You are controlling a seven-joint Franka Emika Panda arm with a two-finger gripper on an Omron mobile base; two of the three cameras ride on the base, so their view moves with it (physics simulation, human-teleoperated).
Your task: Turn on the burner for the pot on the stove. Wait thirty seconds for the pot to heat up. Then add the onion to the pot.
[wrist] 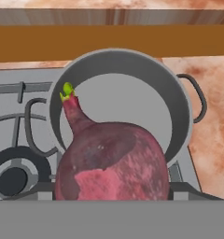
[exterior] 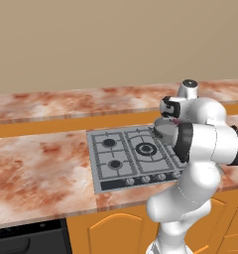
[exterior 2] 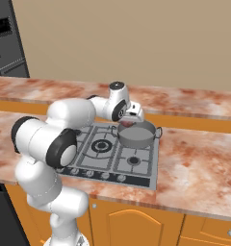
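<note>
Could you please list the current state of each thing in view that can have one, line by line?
onion: held in the gripper, lifted above the near rim of the pot, green sprout end pointing away from the hand.
pot: upright on the stove's back right burner, empty, no lid.
stove: no flame visible on any burner; knob positions too small to tell.
gripper: shut on the onion, over the pot's left edge.

Both base views overlook the stove [exterior: 136, 154]; hand view hovers close above.
</note>
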